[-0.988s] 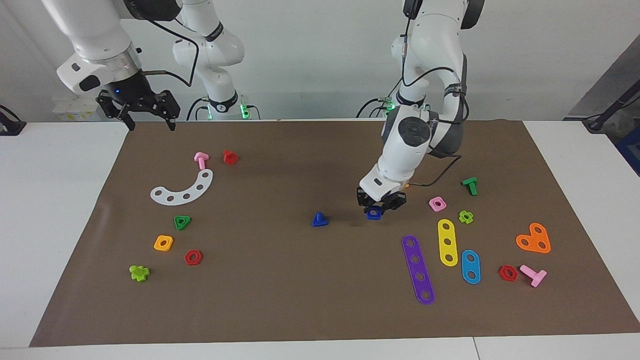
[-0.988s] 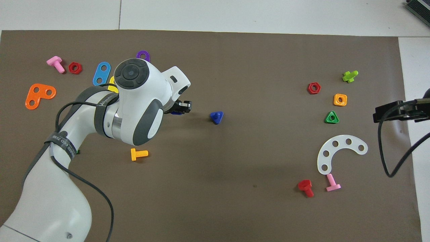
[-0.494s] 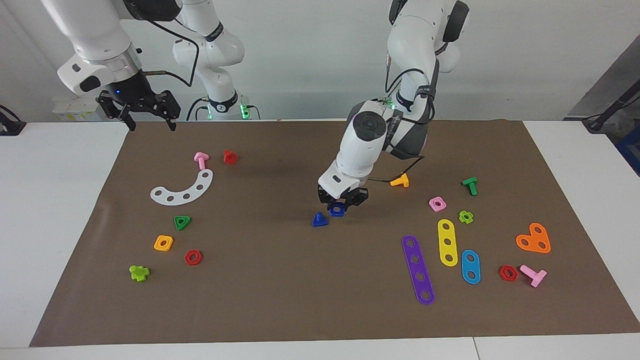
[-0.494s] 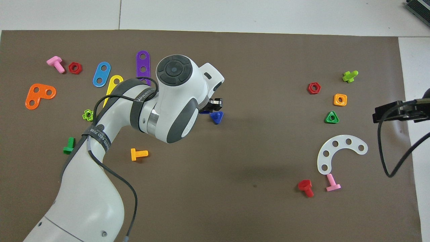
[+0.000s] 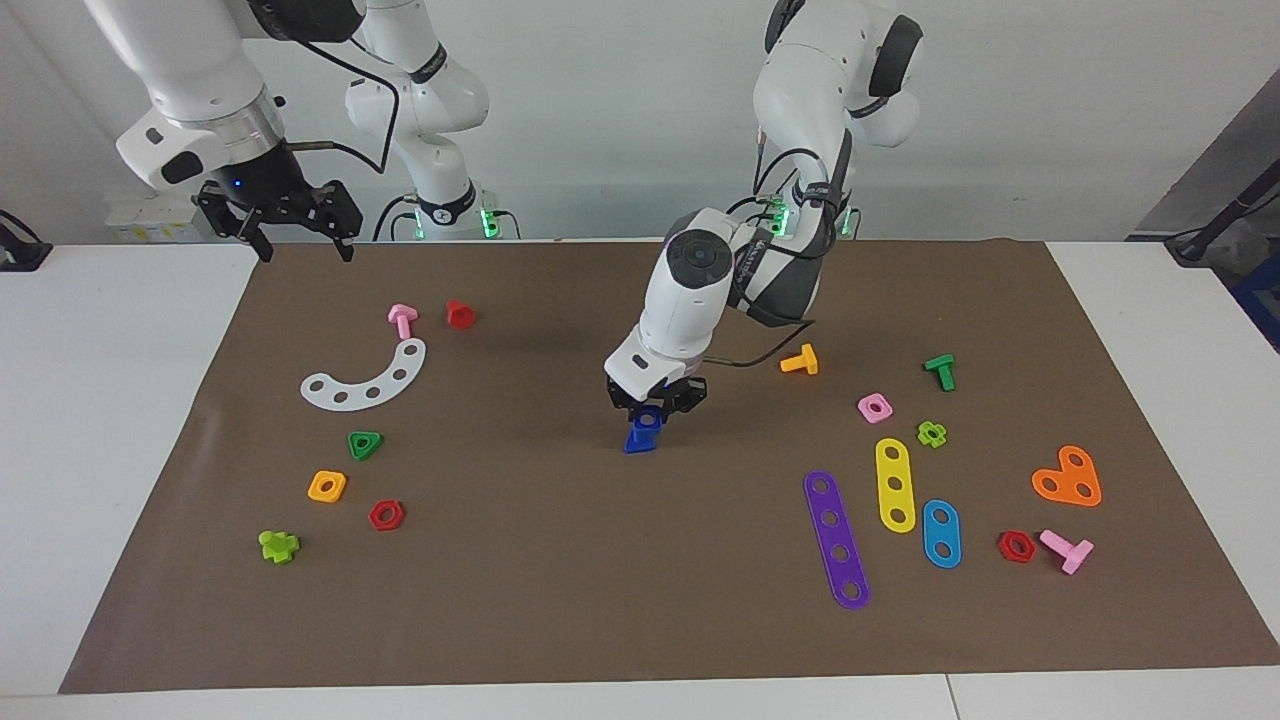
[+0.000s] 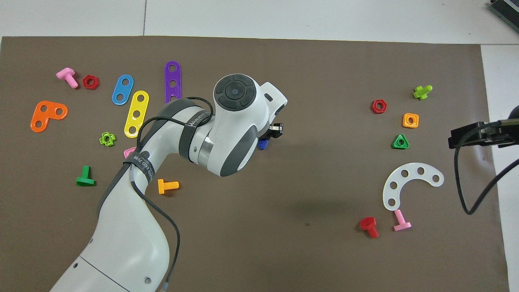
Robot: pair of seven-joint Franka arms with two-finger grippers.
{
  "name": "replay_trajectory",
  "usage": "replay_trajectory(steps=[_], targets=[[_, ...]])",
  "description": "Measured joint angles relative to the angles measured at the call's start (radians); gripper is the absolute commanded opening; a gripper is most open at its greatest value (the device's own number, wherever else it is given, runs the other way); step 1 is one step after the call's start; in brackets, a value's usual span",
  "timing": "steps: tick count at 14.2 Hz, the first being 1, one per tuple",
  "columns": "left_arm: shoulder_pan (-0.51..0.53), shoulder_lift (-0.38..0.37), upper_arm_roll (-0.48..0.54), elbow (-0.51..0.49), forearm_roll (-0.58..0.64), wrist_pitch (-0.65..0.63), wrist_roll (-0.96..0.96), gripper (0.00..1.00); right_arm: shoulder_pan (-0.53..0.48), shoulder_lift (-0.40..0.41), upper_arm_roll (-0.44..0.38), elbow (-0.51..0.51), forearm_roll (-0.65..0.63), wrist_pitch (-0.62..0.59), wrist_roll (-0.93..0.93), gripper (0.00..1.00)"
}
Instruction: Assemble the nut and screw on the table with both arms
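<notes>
In the middle of the facing frame, the left end effector (image 5: 655, 400) hangs low over the brown mat of the surface (image 5: 560, 600) and grips the dark-blue nut (image 5: 649, 417) between its fingers. The nut is directly above the dark-blue screw (image 5: 640, 440), which stands on the mat; whether the two touch is not clear. In the overhead frame only a small blue part of the screw (image 6: 263, 144) shows under the left arm's wrist. The right end effector (image 5: 297, 235) waits in the air at the upper left of the facing frame, over the mat's edge, with its fingers spread apart and holding nothing.
</notes>
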Motion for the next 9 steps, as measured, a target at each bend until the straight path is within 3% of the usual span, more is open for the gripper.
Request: replay_trajectory(steps=[9], targets=[[-0.004,0.021,0.001,0.002,0.0,0.019,-0.006,0.2,0.0,0.0,0.004,0.0,0.0,0.0,0.0,1.0]])
